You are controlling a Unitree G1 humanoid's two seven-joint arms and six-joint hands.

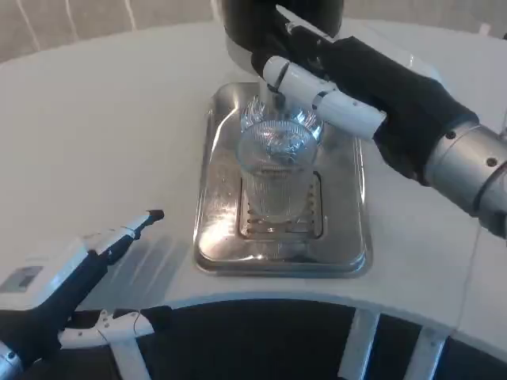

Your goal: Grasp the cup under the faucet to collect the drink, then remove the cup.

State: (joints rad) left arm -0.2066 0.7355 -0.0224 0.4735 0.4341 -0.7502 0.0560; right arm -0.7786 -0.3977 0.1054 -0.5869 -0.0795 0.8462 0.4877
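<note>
Head view; white counter with a silver metal drip tray sitting near the middle; tray has a raised shiny rim and a slotted grate set into it; clear ribbed cup stands upright on the grate, inside the tray; cup is directly below the dark dispenser body at the top of the frame; the faucet itself is mostly hidden by the right hand, cannot make out the spout clearly; cannot tell whether liquid is in the cup, glare and transparency make it unreadable.

Right hand comes in from the right side, silver forearm at the frame edge; black palm, white and black fingers reach across above the cup rim at the dispenser front; fingers are well above the cup, not touching the rim; cannot tell if they press a lever or grip anything, so the right hand's grasp state is unclear.

Left hand low at the left, held in the air near the counter edge, well apart from the tray; white back, 1 dark-tipped finger stretched out pointing toward the tray; another white finger lies lower by the counter's front edge; nothing held, fingers apart, so the left hand is empty and spread.

Dark gap below the counter's front edge; white support legs visible lower right.
</note>
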